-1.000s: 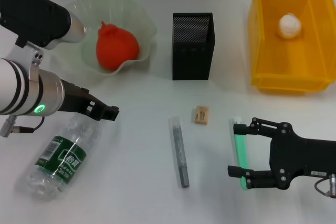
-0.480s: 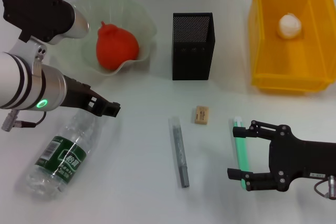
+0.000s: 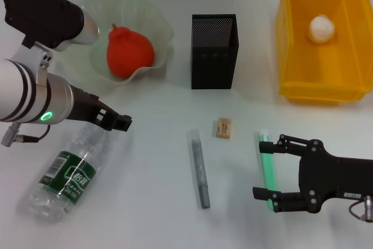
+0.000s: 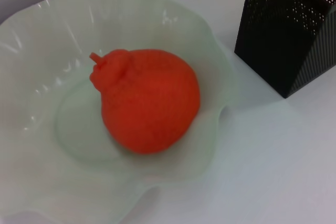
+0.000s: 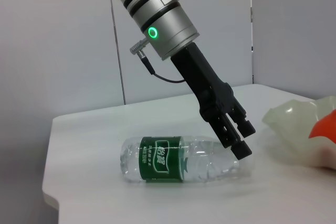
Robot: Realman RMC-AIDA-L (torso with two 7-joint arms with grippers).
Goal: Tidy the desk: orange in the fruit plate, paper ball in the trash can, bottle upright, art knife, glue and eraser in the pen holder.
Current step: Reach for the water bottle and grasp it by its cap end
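Red-orange bumpy orange [image 3: 129,51] sits in the wavy pale-green fruit plate [image 3: 152,18], left of the black mesh pen holder [image 3: 214,51]. Crumpled white paper ball [image 3: 322,28] lies in the yellow plastic trash can [image 3: 291,45], far right. Clear plastic bottle [image 3: 70,171] lies front-left.

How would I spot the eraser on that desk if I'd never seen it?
Find the black mesh pen holder at the back middle of the table. Just in front of it, lying alone on the white surface, is the eraser: a tiny tan block, much shorter than the grey stick beside it.
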